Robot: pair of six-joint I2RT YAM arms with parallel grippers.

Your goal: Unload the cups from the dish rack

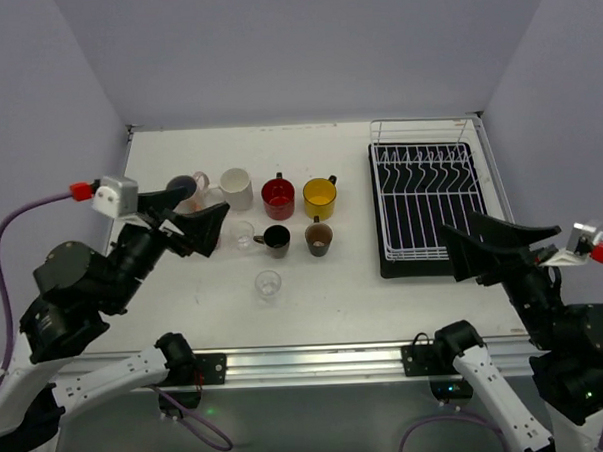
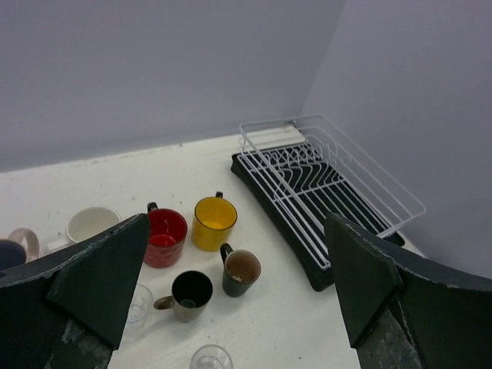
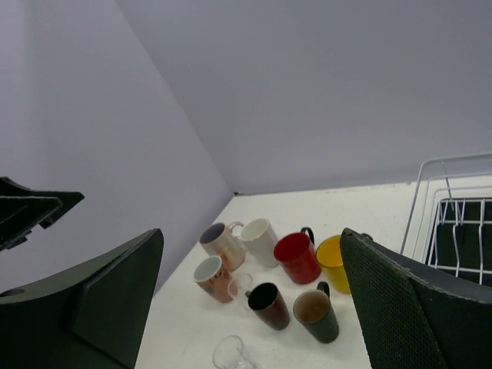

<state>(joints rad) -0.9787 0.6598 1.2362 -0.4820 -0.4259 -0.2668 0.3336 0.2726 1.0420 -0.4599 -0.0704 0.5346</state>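
White dish rack (image 1: 420,191) empty; pink mug (image 3: 213,277) clear from right wrist, masked overhead by parted left fingers (image 1: 208,228); right fingers (image 1: 502,233) parted.

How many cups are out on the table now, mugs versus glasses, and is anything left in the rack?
Mugs: 7 (red, yellow, white, black, brown, two pale)
Clear glasses: 2
Left in the dish rack: 0
Total: 9
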